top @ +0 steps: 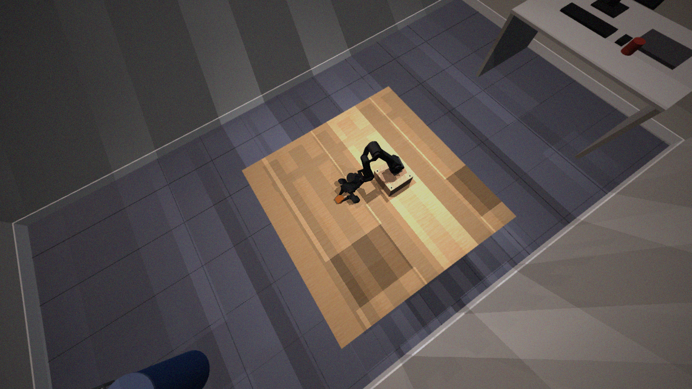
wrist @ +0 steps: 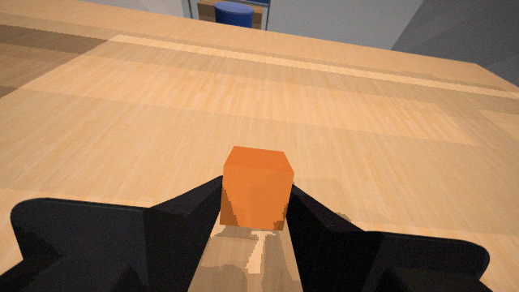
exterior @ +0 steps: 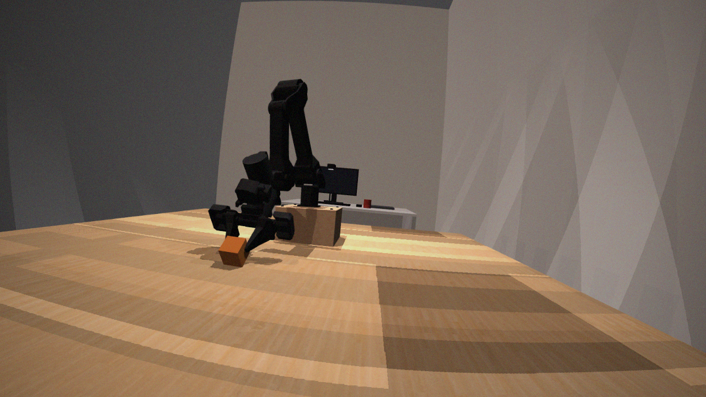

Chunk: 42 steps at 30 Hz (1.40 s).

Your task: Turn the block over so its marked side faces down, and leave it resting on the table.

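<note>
An orange block (wrist: 256,187) (exterior: 233,251) (top: 340,198) sits between the two black fingers of my gripper (wrist: 255,185) (exterior: 241,246). The gripper is shut on its sides. In the exterior view the block is tilted, low over the wooden table (exterior: 444,321), close to its surface or touching it with a lower edge. The arm (exterior: 288,143) (top: 374,159) leans down and forward, and the fingers point at a slant. No mark shows on the block's visible faces.
The arm's wooden base block (exterior: 315,224) (top: 397,182) stands just behind the gripper. A grey desk (top: 604,53) (exterior: 390,211) with a monitor and a red cylinder stands off the table. A blue cylinder (wrist: 233,12) (top: 164,372) lies on the floor beyond the table's edge.
</note>
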Each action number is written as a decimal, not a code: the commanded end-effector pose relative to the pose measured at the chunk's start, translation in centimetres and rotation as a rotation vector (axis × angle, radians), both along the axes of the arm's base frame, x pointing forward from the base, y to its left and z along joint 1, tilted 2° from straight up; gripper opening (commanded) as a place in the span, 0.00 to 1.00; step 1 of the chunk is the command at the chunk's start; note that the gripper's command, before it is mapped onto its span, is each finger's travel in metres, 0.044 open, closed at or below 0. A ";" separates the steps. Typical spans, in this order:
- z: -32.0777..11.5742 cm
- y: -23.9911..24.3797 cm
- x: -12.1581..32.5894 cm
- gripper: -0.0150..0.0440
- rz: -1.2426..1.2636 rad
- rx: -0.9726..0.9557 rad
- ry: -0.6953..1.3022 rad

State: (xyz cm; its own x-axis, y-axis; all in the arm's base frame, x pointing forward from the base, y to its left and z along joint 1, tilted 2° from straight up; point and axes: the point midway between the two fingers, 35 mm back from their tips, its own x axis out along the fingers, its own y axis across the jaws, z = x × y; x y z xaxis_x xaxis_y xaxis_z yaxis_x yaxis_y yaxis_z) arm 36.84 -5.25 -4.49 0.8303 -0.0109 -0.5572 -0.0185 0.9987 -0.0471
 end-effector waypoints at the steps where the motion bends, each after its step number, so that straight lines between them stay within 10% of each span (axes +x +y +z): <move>1: -0.3 0.3 -1.1 0.25 0.005 0.011 -0.039; 23: 0.2 0.4 -1.5 0.25 0.009 0.010 -0.099; 42: 0.2 0.4 -1.5 1.00 0.009 0.010 -0.099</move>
